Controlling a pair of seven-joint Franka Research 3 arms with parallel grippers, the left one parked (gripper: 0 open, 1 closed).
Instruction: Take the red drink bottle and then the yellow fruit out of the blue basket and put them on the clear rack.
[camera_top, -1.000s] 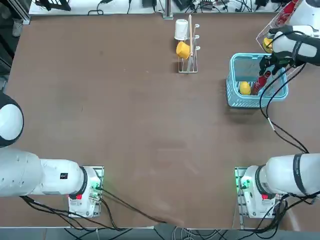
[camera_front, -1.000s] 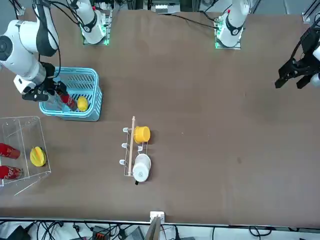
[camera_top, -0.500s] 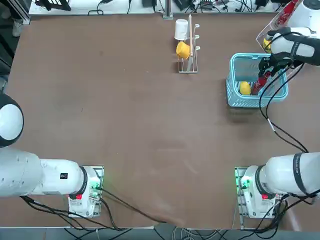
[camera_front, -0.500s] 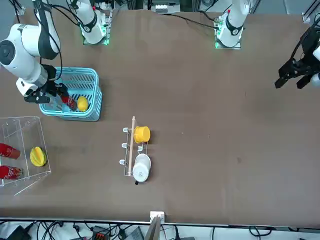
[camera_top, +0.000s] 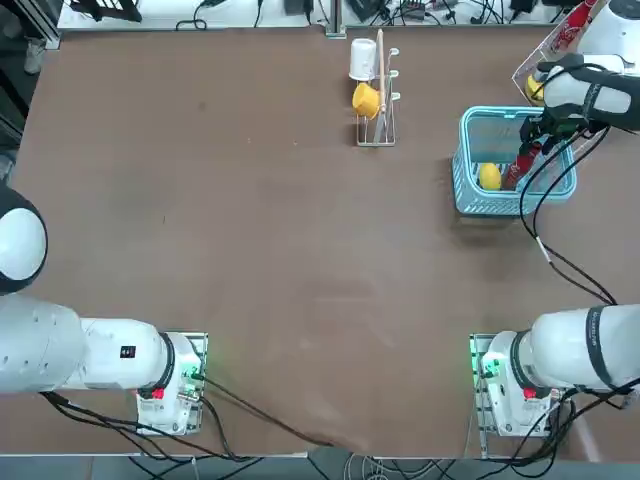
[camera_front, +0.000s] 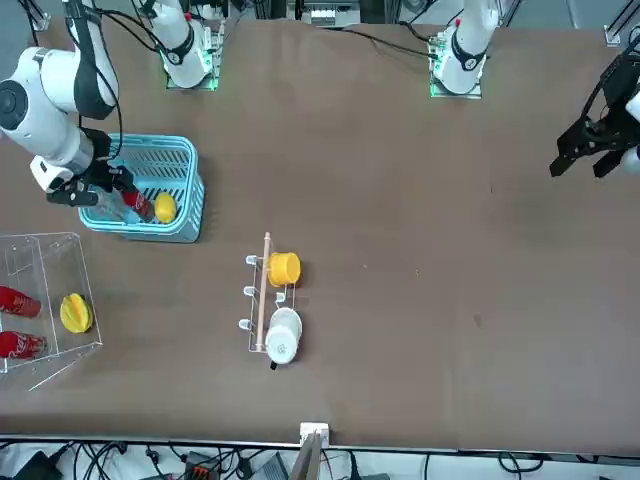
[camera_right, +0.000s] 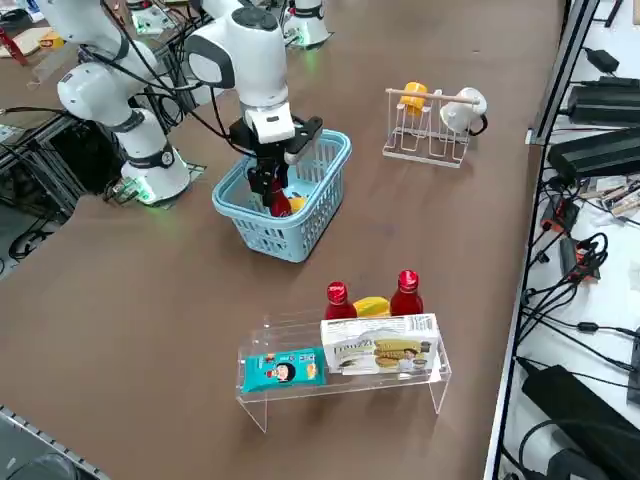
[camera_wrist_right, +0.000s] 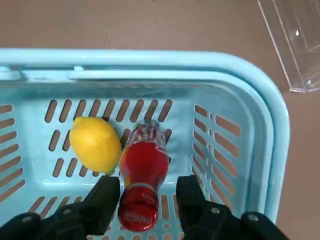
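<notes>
The right gripper is inside the blue basket, fingers partly open astride the red drink bottle's cap end; contact cannot be confirmed. The yellow fruit lies beside the bottle.

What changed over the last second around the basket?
The right gripper edged slightly toward the rack side of the basket and its fingers narrowed around the bottle's cap end; in the wrist view they flank it, firm contact not clear. Bottle and lemon still lie side by side in the basket.
</notes>
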